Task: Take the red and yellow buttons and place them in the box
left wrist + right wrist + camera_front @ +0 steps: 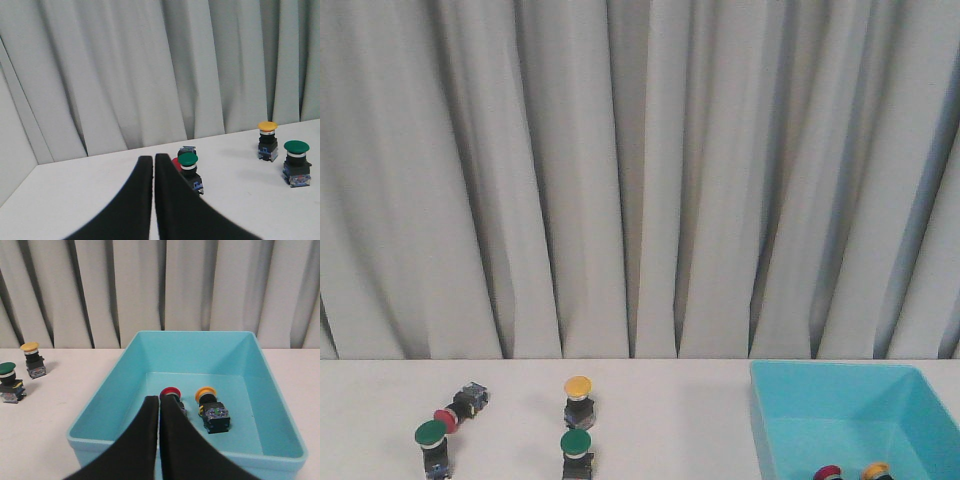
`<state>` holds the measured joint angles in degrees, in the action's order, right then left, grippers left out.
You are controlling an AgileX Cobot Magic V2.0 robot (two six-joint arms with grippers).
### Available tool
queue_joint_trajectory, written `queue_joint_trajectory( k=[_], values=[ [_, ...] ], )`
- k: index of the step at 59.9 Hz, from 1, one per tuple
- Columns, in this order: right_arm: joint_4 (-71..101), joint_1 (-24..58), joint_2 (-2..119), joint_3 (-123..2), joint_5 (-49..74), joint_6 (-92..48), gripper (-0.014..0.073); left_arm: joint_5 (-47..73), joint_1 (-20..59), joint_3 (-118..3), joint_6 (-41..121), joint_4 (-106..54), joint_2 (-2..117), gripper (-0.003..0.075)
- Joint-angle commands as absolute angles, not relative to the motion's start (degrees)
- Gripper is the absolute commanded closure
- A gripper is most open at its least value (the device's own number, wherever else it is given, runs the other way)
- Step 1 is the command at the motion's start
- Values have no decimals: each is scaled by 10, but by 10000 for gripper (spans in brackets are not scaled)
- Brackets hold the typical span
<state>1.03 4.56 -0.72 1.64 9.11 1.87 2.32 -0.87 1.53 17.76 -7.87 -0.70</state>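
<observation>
A pleated grey-white curtain (620,170) hangs behind a white table (670,420). On the table's right stands the box (840,410), a turquoise bin with sloping walls. Inside it lie two buttons side by side: a red-capped one (171,393) and a yellow-capped one (206,392) with its black body showing, tipped toward the camera. On the left half of the table, well apart from the box, another yellow button (579,398) stands upright on its black body, with a green button (576,450) just in front of it. Farther left, a red button (458,408) lies on its side, its cap close beside a second upright green button (431,445); in the left wrist view that green one partly covers the red cap.

The left gripper (153,165) has its black fingers pressed together with nothing between them, pointing toward the red and green pair. The right gripper (159,407) is likewise closed and empty, above the near wall of the box.
</observation>
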Motion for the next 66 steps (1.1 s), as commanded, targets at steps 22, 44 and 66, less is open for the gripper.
queue_joint_trajectory(
  k=[22,44,66],
  values=[
    [0,36,-15,25,43,19,598,-18,-10,21,174,-80,-15,726],
    [-65,36,-15,25,-60,17,598,-18,-10,21,174,-80,-15,726],
    [-76,36,-15,25,-62,19,598,-18,-10,21,174,-80,-15,726]
  ],
)
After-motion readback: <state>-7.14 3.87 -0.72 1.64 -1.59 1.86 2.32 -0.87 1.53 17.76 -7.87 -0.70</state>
